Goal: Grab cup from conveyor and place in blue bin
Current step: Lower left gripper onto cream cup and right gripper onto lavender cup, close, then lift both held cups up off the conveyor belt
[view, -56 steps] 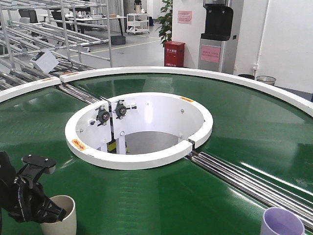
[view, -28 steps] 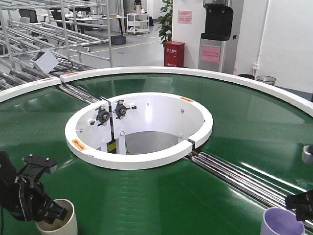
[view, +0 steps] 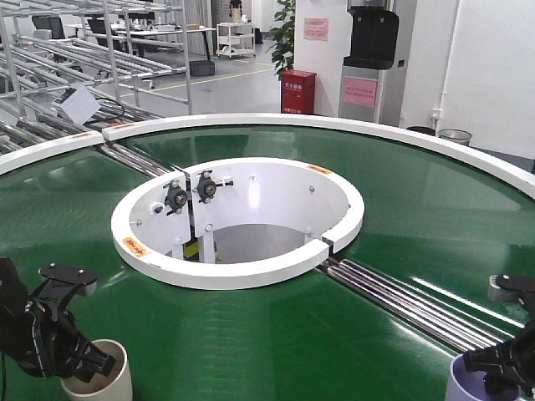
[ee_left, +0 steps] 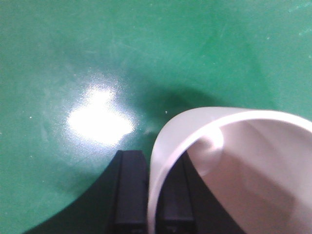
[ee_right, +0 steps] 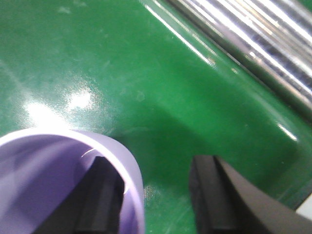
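The dark green conveyor (view: 276,334) fills the front view. A cream cup (view: 107,383) stands on it at the lower left. My left gripper (view: 79,361) is shut on its rim, and the left wrist view shows one finger (ee_left: 130,190) outside the cup (ee_left: 234,161) and one inside. A purple cup (view: 462,386) stands at the lower right. My right gripper (view: 501,368) is open over its rim: one finger (ee_right: 100,200) is inside the purple cup (ee_right: 44,170), the other (ee_right: 209,195) is outside and apart from the wall. The blue bin is out of view.
The white inner ring (view: 242,271) surrounds the open centre hole. Steel rollers (view: 401,301) cross the belt just behind the right gripper, and also show in the right wrist view (ee_right: 253,44). The white outer rim (view: 468,154) curves round the back. Racks stand beyond at the far left.
My right arm has come into view at the lower right and dropped onto the purple cup's rim. The left gripper and cream cup have stayed in almost the same place.
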Tool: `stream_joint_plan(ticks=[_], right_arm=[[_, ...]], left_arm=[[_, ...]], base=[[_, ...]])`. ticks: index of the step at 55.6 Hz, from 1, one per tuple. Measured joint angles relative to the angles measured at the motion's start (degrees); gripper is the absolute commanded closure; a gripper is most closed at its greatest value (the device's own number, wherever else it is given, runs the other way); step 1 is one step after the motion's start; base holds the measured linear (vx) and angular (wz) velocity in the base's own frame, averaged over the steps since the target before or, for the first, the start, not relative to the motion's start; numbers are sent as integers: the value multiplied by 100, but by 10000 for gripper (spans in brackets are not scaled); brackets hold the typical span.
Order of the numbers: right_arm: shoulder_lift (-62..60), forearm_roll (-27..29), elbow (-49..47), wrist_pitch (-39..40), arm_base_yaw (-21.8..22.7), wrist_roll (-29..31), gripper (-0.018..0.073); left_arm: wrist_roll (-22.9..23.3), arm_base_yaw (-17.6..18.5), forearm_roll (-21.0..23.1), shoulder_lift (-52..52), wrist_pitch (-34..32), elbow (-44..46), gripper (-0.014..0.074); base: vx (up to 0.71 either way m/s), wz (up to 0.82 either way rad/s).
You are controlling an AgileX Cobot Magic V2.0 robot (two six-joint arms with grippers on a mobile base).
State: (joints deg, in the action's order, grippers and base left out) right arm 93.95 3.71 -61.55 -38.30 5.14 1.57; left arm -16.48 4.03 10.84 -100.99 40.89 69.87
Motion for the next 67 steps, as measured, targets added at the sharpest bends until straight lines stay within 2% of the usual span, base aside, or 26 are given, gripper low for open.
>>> stream_joint_plan(ticks=[14, 28, 44, 53, 59, 67], right_arm=[[40, 77, -6, 28, 0, 5, 448], [40, 435, -17, 33, 0, 130, 575], [-343, 996, -17, 35, 0, 540, 571], [-973, 1845, -17, 152, -9, 1224, 569], [-1395, 2189, -90, 328, -178, 1699, 568], [-1763, 2280, -446, 366, -756, 1949, 568]], left_arm=[[0, 0, 0, 0, 0, 0, 468], [0, 0, 0, 0, 0, 0, 468], [-2, 0, -42, 205, 21, 0, 468], [-2, 7, -38, 893, -169, 0, 468], [-2, 14, 70, 1490, -258, 0, 475], [-2, 14, 324, 2300, -397, 0, 525]], base=[[0, 0], [0, 0], [0, 0], [0, 0], [0, 0], [0, 0]])
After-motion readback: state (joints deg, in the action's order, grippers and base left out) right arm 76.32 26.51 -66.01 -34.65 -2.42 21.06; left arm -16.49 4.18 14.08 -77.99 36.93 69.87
